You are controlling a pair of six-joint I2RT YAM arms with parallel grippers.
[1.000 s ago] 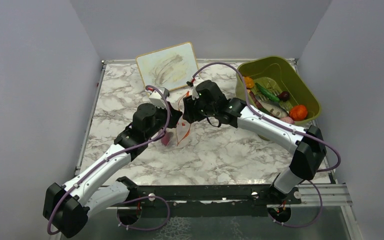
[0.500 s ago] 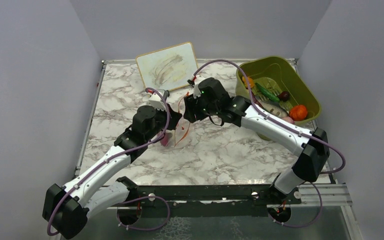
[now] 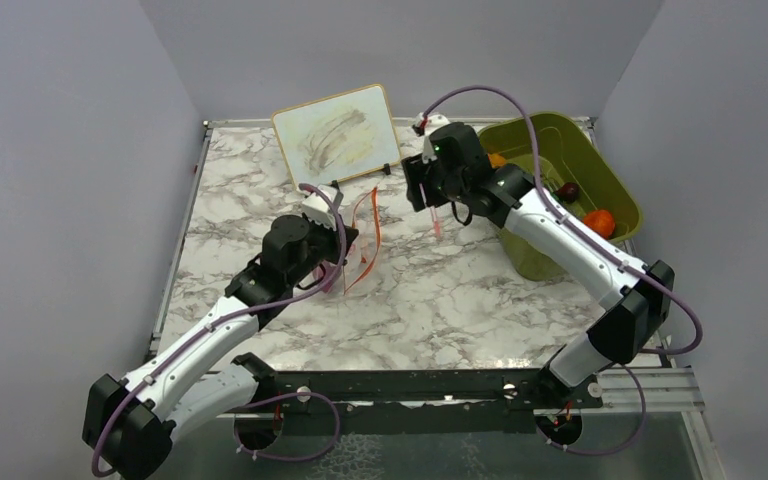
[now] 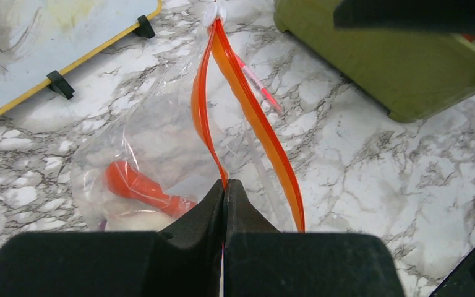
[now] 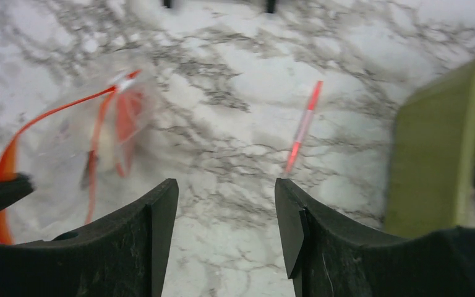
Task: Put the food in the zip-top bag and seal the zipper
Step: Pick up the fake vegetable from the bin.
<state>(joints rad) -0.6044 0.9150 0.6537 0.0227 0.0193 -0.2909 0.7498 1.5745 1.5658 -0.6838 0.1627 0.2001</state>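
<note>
My left fingers [image 4: 224, 197] clamped the zipper [image 4: 247, 105]; the right fingers [image 5: 161, 213], apart and empty, had to fetch food [image 3: 597, 222] without bumping the bag [image 4: 154, 130].

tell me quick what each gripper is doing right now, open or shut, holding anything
Left gripper: shut on the zipper of the zip-top bag.
Right gripper: open, holding nothing.

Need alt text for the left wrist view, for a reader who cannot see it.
The left gripper is shut on the red-orange zipper of the clear zip-top bag, its mouth gaping above a marble table; an orange-red carrot-like piece lies inside. Beyond lie a thin red-pink stick, an olive-green bin and a whiteboard.
</note>
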